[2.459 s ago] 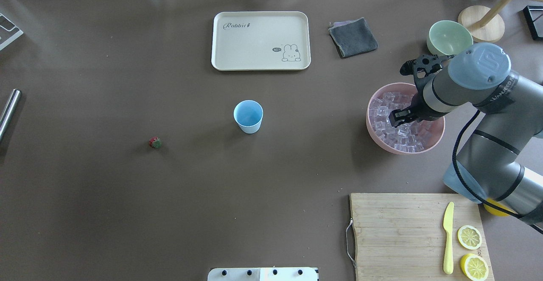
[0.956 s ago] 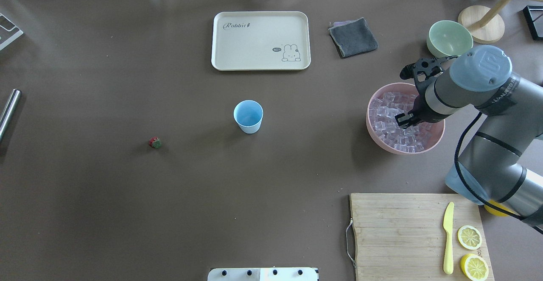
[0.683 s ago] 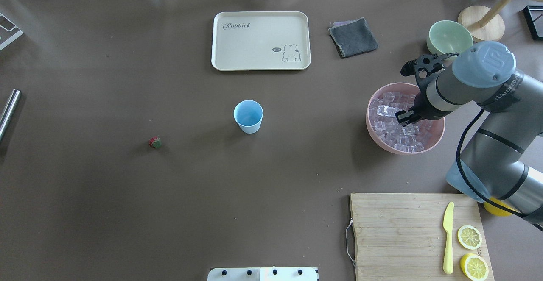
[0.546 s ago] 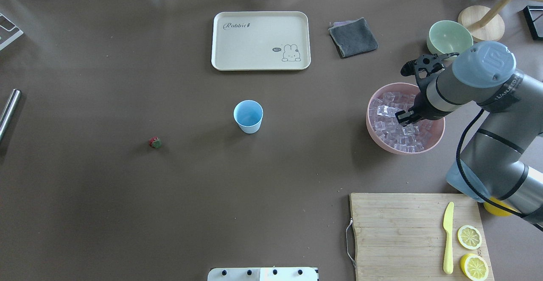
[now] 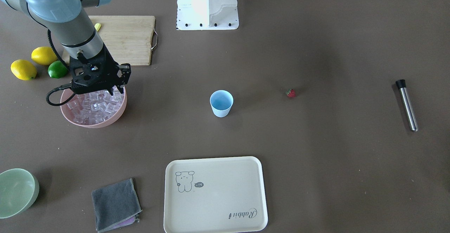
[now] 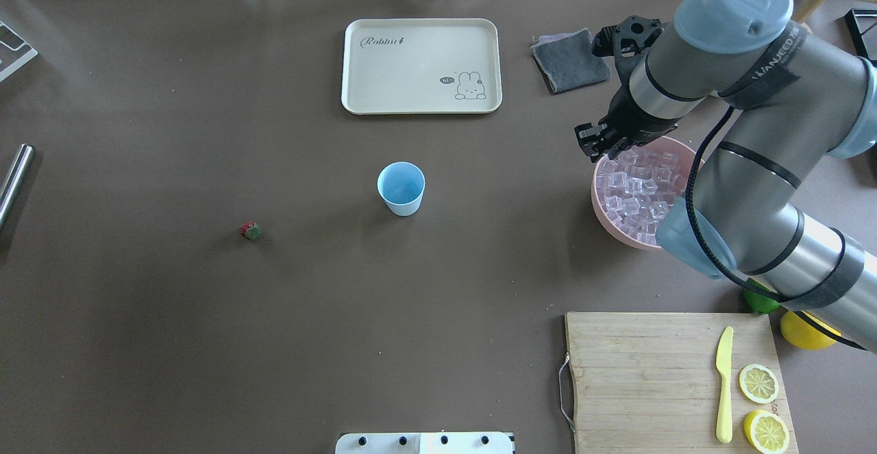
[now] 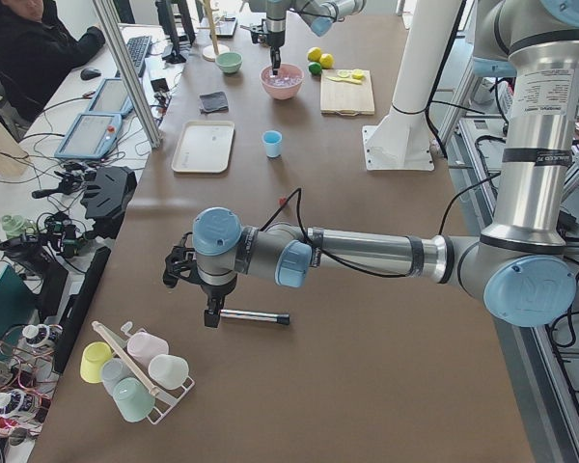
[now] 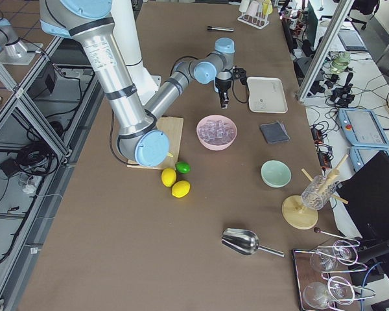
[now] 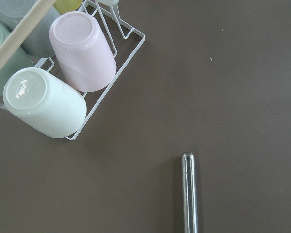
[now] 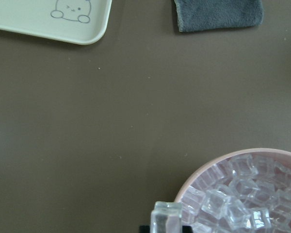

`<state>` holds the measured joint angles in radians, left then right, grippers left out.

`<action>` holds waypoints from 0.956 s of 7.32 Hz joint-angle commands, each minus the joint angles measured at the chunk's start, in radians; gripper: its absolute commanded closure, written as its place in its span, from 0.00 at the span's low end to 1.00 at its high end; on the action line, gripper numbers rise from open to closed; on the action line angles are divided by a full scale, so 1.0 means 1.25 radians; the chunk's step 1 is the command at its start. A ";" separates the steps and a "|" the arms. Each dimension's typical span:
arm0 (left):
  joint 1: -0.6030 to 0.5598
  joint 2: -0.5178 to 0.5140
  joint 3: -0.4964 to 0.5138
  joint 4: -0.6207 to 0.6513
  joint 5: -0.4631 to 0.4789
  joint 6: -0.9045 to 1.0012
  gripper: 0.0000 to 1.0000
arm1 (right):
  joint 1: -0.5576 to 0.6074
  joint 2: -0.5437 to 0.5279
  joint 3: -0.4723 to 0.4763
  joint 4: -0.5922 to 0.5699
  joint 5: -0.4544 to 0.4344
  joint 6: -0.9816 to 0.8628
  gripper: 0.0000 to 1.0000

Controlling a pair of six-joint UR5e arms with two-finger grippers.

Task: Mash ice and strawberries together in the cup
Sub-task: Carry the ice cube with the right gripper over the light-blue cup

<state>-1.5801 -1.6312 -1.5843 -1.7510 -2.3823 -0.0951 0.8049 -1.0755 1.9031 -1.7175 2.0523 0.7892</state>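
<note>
The light-blue cup stands upright mid-table and looks empty. To its left lies the small red strawberry, alone on the mat. A pink bowl at the right holds a heap of ice. My right gripper hangs above the bowl's rim on the cup side, shut on one ice cube seen in the right wrist view. My left gripper hovers over a metal rod far left; I cannot tell whether it is open.
A cream tray and a grey cloth lie at the table's far side. A green bowl stands beyond the pink bowl. A cutting board with a knife and lemon halves lies near the robot. A rack of cups stands by the rod.
My right gripper rose out of the ice heap holding one cube and moved toward the bowl's cup-side rim. The arm swung up with it. Cup and strawberry stayed put.
</note>
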 commanded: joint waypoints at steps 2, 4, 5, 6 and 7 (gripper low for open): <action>0.000 -0.006 -0.006 -0.002 0.000 -0.021 0.02 | -0.068 0.127 -0.030 -0.020 -0.018 0.172 0.91; 0.000 -0.004 -0.009 -0.001 0.000 -0.023 0.02 | -0.140 0.245 -0.117 -0.010 -0.095 0.275 0.90; 0.001 -0.004 -0.005 -0.002 0.000 -0.023 0.02 | -0.175 0.278 -0.159 0.024 -0.130 0.327 0.89; 0.001 -0.004 -0.006 -0.002 0.000 -0.023 0.02 | -0.207 0.285 -0.216 0.103 -0.183 0.382 0.89; 0.001 -0.003 -0.005 -0.002 0.000 -0.023 0.02 | -0.219 0.304 -0.276 0.178 -0.212 0.407 0.89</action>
<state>-1.5788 -1.6363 -1.5919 -1.7531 -2.3823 -0.1241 0.5624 -0.7247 1.6459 -1.6013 1.8429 1.2418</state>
